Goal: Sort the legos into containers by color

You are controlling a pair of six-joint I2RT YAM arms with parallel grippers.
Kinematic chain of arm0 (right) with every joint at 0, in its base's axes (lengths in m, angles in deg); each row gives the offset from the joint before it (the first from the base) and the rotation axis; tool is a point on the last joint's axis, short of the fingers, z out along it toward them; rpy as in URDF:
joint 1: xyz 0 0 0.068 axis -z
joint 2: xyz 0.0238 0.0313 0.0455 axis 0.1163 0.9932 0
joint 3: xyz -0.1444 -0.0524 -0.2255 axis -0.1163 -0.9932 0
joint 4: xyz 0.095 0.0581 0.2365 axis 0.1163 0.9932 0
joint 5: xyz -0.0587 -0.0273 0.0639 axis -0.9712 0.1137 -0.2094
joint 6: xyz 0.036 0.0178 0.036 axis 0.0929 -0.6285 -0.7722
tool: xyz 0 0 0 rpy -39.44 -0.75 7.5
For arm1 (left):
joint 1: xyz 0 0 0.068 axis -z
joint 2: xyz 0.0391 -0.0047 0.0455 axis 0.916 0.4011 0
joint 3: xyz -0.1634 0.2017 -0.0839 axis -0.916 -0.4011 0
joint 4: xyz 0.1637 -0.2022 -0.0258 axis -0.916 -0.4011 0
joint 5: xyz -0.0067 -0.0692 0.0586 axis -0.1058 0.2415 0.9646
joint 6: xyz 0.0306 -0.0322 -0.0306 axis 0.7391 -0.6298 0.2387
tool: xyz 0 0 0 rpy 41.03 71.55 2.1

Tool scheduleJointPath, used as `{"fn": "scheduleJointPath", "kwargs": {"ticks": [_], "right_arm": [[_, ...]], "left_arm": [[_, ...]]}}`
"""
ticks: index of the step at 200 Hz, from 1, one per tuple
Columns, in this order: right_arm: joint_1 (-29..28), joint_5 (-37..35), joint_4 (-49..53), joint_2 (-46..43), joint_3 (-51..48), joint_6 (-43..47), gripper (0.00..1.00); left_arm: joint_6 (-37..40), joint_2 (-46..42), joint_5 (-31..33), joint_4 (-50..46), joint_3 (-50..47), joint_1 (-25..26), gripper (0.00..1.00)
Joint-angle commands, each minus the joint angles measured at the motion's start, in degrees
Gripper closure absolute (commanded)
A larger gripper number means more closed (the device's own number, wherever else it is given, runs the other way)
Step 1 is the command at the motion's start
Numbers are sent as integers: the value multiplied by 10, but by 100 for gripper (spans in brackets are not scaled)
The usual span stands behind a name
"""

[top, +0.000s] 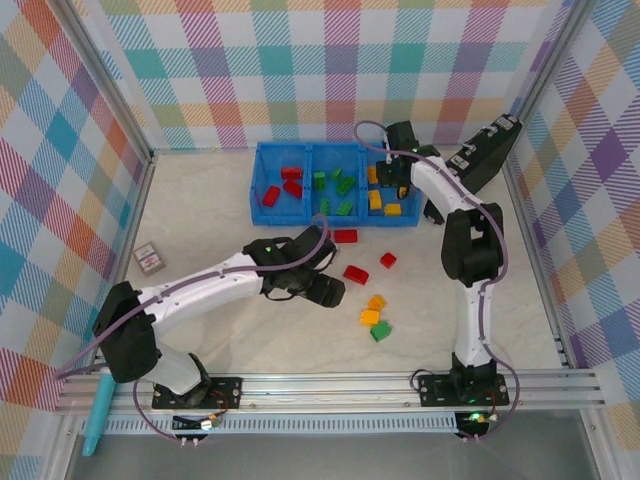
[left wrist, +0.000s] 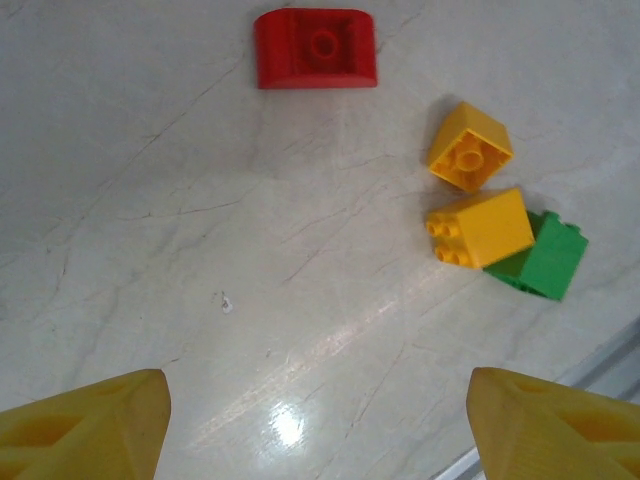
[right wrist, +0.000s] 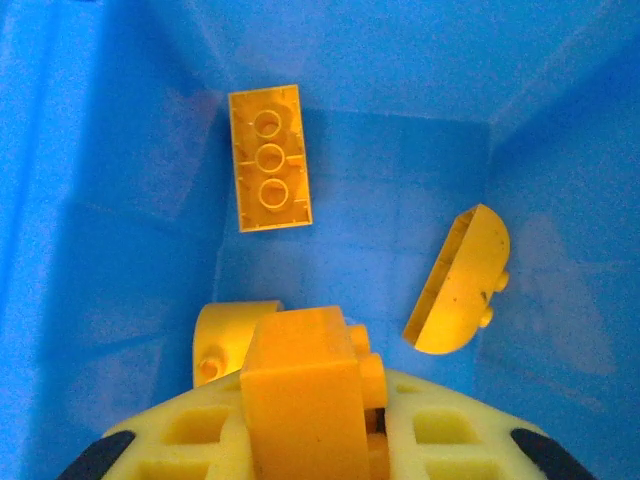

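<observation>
Yellow brick (right wrist: 300,385) over blue compartment (right wrist: 100,200).
Pinched in right gripper (right wrist: 318,440) above other yellow legos (right wrist: 268,158); left gripper (left wrist: 320,430) agape, empty.

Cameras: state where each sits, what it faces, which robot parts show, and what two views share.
Top external: above and behind the arms, looking down on table, blue tray, left arm, right arm.
Left wrist: on the left arm, facing down at red brick and green brick; open left tool at bottom.
Right wrist: over the tray's yellow compartment, looking in; right tool grips a yellow brick.
Shared: top external and left wrist both show those two bricks.
</observation>
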Motion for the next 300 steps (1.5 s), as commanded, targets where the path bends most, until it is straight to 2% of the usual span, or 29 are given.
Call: {"fn": "scheduleJointPath", "kwargs": {"ticks": [1, 27, 67, 83, 109, 121, 140, 162, 223, 251, 300], "right_arm": [[3, 14, -8, 16, 34, 6, 80], [3, 17, -13, 26, 34, 7, 73], [4, 32, -14, 27, 33, 12, 64], [5, 42, -10, 21, 35, 12, 55], [4, 48, -10, 12, 39, 17, 50], [5, 50, -9, 10, 43, 19, 50], [4, 52, -11, 4, 46, 22, 49], [4, 46, -16, -3, 45, 28, 49], [8, 62, -25, -36, 13, -6, 49], [7, 33, -32, -82, -38, -16, 48], [7, 27, -72, -168, -141, -31, 48]], "left_arm": [[-71, 31, 23, 18, 27, 0, 22], [-94, 70, 20, 40, 52, 3, 22], [-79, 147, 52, 3, 122, 1, 21], [-115, 177, 22, -18, 149, -9, 21], [-251, 170, -45, 67, 90, -36, 19], [-298, 161, -51, 97, 69, -43, 17], [-326, 152, -17, 90, 74, -47, 14], [-373, 161, -21, 100, 82, -62, 13], [-552, 237, -76, 155, 96, -64, 20], [-573, 249, -56, 92, 129, -65, 23], [-613, 273, -35, 102, 148, -56, 22]]}}
